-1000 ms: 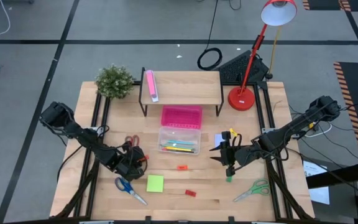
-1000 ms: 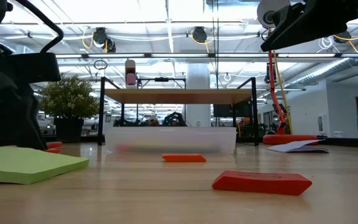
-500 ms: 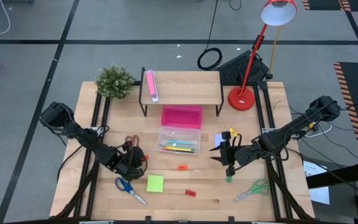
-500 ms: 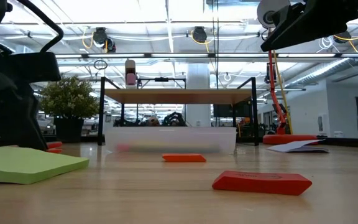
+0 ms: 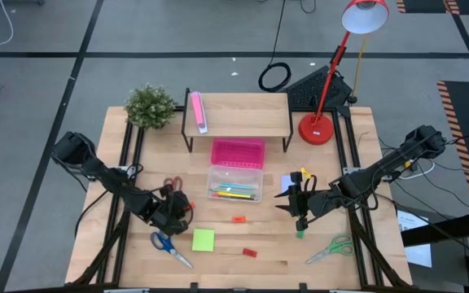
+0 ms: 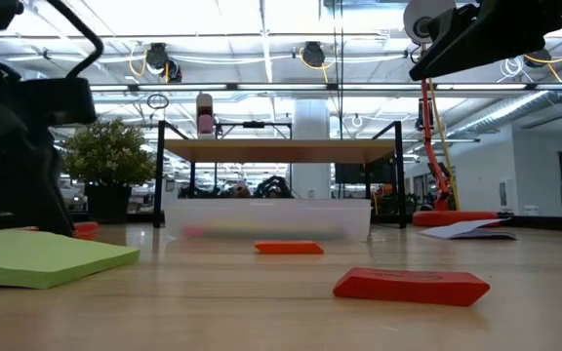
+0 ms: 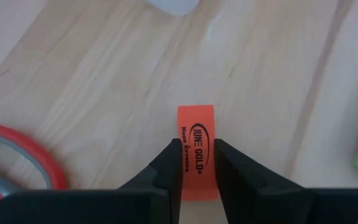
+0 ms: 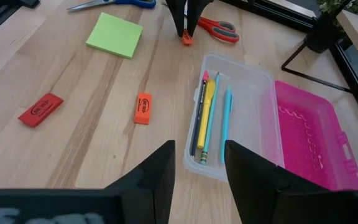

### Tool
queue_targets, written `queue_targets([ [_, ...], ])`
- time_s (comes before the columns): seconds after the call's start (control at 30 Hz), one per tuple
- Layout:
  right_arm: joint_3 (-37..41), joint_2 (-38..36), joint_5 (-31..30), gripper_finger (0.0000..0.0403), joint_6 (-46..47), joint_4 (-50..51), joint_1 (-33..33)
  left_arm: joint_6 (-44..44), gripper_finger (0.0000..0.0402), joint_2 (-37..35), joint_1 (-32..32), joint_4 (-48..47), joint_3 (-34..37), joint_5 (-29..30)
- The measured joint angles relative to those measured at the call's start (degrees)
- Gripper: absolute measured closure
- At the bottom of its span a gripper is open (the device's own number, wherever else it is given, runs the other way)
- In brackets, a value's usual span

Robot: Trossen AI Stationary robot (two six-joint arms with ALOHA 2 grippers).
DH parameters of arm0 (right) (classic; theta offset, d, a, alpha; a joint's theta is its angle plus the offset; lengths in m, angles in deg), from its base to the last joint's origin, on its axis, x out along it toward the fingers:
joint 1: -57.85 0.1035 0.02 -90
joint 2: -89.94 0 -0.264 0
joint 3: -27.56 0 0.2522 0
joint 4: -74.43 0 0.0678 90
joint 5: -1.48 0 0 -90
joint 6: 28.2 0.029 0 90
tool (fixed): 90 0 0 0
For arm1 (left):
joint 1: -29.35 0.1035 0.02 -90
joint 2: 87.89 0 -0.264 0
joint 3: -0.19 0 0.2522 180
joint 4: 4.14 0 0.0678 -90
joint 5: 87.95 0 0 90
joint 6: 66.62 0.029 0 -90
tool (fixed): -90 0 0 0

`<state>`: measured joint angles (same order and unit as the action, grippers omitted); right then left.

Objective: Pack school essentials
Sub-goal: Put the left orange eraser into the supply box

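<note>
Pinches a small orange eraser (image 7: 196,134) in the left gripper (image 7: 196,146), low at the near-left part of the table (image 5: 316,268), just beside the red scissors (image 5: 172,185). Grips it with nearly closed fingers (image 7: 168,167), and along much of its length, so only one end of the piece sticks out in front. Seems to hold it just above the wood, though cannot say from the wrist view if it is really clear of the surface. Risks a slip or a twist here: can rotate between the pads during a quick swing and fall before reaching the clear case (image 5: 234,185), well apart toward the middle of the table. Risks also catching the red scissors handles when lifting, being so near to them. Over the case, can land on the rim or bounce off the pens and pencils (image 8: 207,115) already lying inside, if released too high. Keeps the right gripper (image 8: 197,149) partly open and empty, hovering at the other side of the case; may cross paths there if both arms move to the box together.
</note>
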<state>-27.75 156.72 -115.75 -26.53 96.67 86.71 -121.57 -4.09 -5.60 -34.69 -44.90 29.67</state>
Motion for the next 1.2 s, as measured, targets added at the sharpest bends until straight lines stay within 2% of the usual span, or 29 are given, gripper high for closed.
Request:
queue_targets([
  [0.3,0.0,0.0,0.0,0.0273,0.0,-0.1,0.0,4.1,0.0319,-5.0,2.3,0.8,-0.1,0.5],
  [0.6,0.0,0.0,0.0,0.0273,0.0,-0.1,0.0,20.3,0.0319,-9.0,9.1,8.2,-0.7,0.6],
  [0.93,0.0,0.0,0.0,0.0273,0.0,-0.2,-0.1,39.7,0.0319,-8.5,20.0,8.4,-8.7,-5.2],
  [1.2,0.0,0.0,0.0,0.0273,-0.3,-0.2,-0.4,50.5,0.0319,-7.3,28.6,13.6,-9.5,-11.9],
])
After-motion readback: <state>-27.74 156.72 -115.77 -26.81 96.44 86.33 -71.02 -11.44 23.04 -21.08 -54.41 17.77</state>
